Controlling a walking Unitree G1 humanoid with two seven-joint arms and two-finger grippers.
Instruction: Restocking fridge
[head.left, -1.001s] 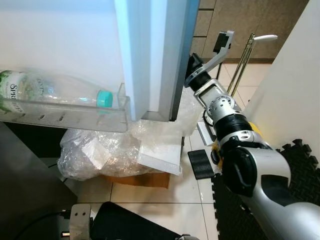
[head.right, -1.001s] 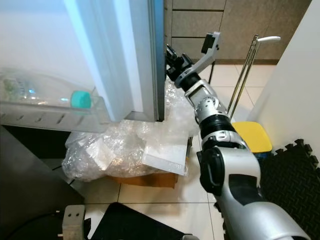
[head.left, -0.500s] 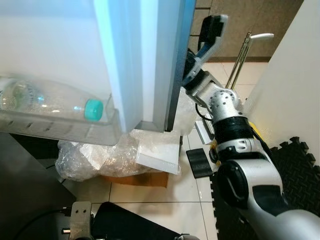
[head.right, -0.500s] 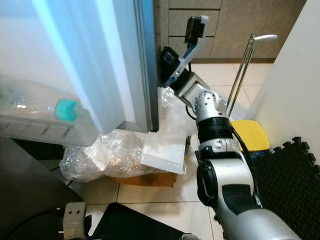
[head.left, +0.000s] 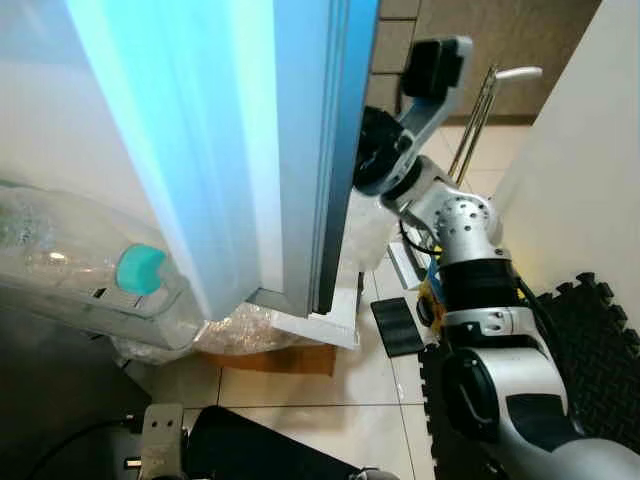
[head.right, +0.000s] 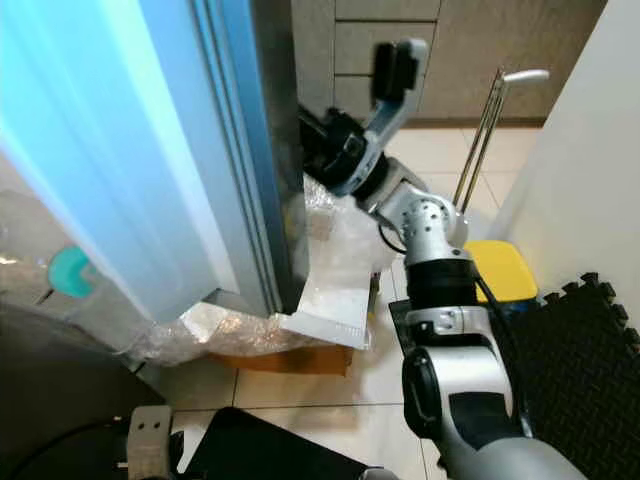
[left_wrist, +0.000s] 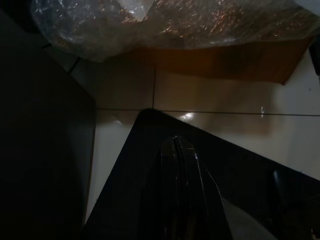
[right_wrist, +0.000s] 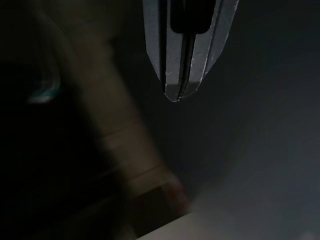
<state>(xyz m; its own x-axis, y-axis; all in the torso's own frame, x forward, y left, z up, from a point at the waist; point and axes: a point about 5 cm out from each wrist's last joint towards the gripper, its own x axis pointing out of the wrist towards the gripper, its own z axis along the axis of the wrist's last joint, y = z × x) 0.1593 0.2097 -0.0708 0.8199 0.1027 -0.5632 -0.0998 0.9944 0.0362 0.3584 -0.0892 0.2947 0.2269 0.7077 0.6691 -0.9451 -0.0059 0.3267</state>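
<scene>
The white fridge door (head.left: 290, 150) stands edge-on before me. Its clear door shelf (head.left: 150, 310) holds a clear plastic bottle (head.left: 60, 250) lying on its side, teal cap (head.left: 140, 269) toward the door's edge. My right arm (head.left: 455, 215) reaches up to the door's outer face, with the right gripper (head.right: 318, 148) against it near the edge. In the right wrist view the right gripper (right_wrist: 176, 95) is shut, with nothing between its fingers. The left gripper (left_wrist: 179, 142) hangs low over the tiled floor, fingers pressed together.
Bubble wrap (head.right: 340, 250) and a flat cardboard box (head.left: 280, 358) lie on the floor under the door. A yellow bin (head.right: 508, 270), a metal handle (head.left: 478, 120) and a white wall (head.left: 580, 160) stand to the right. A black foam mat (head.left: 600, 330) covers the floor at right.
The fridge door has swung round with the bottle shelf, so its edge now faces me. My right arm has followed it to the left, staying against its outer face.
</scene>
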